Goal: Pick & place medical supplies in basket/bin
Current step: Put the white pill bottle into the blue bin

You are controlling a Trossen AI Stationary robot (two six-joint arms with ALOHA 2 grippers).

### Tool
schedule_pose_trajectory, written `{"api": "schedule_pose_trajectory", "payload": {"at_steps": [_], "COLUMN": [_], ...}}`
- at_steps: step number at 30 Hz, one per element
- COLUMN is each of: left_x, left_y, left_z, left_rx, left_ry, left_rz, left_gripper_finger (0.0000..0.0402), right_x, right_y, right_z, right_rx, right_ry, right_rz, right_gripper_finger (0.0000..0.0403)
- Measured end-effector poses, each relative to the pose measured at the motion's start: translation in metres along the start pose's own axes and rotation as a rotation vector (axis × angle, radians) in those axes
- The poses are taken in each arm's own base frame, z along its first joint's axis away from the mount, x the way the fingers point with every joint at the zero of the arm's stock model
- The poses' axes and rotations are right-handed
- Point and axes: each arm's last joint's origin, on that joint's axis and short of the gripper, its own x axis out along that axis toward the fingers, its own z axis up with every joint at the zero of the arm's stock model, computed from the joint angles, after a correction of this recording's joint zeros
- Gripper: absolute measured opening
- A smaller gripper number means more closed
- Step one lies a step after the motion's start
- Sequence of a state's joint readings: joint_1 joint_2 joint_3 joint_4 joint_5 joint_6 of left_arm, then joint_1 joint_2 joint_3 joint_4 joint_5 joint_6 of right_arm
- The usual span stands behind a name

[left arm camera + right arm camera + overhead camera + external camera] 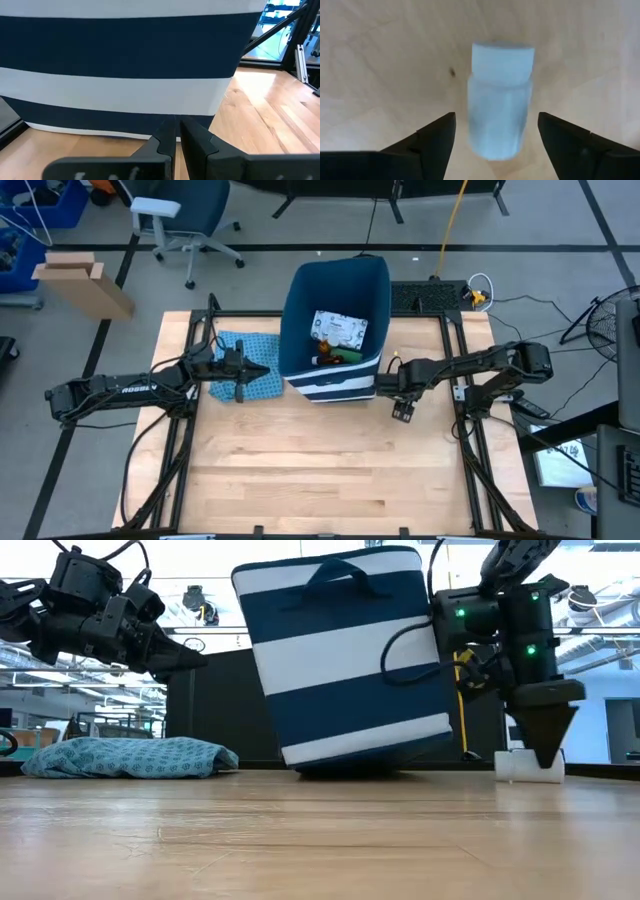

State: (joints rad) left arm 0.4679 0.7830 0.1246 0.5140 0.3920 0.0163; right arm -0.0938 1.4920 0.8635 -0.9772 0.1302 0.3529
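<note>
The dark-blue bin point(335, 290) with white stripes point(350, 660) stands at the table's far middle and looks tilted in the low view. Inside it lie a flat white packet with dark print point(341, 330) and a dark bottle with an orange label point(332, 358). A small white bottle point(500, 105) lies on its side on the wood right of the bin point(530, 766). My right gripper point(497, 145) hangs open over it, pointing down, one finger on each side and clear of it. My left gripper point(175, 125) is shut, level, right at the bin's striped wall, over the light blue cloth point(245, 370). My left gripper points its shut fingertips point(167, 131) level at the lower part of the bin's striped wall point(150, 95). Whether they touch the wall, I cannot tell.
The light blue patterned cloth point(130, 757) lies bunched on the table left of the bin. Black frame rails point(465, 420) run along the table's left and right sides. The near half of the wooden table point(320, 480) shows bare wood.
</note>
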Motion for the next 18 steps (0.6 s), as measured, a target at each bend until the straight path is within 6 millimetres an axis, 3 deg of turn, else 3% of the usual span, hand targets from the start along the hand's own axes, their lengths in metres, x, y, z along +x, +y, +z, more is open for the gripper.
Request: {"api": "schedule_pose_trajectory", "payload": {"at_steps": [8,16,18], "left_x": [0.0,0.0,0.0], "left_y": [0.0,0.0,0.0], "left_z": [0.0,0.001,0.001], "left_rx": [0.0,0.0,-0.001], "left_ry": [0.003,-0.005,-0.005], "left_rz": [0.0,0.001,0.001], "left_gripper_finger": [0.0026,0.0026,0.0026], "right_x": [0.007,0.021,0.02], "right_y": [0.0,0.0,-0.001], "right_z": [0.008,-0.004,-0.006], "right_rx": [-0.046,-0.055,-0.054], "right_ry": [-0.062,0.001,0.001], "right_rz": [0.038,0.089,0.086], "right_gripper_finger": [0.0244,0.016,0.0155]}}
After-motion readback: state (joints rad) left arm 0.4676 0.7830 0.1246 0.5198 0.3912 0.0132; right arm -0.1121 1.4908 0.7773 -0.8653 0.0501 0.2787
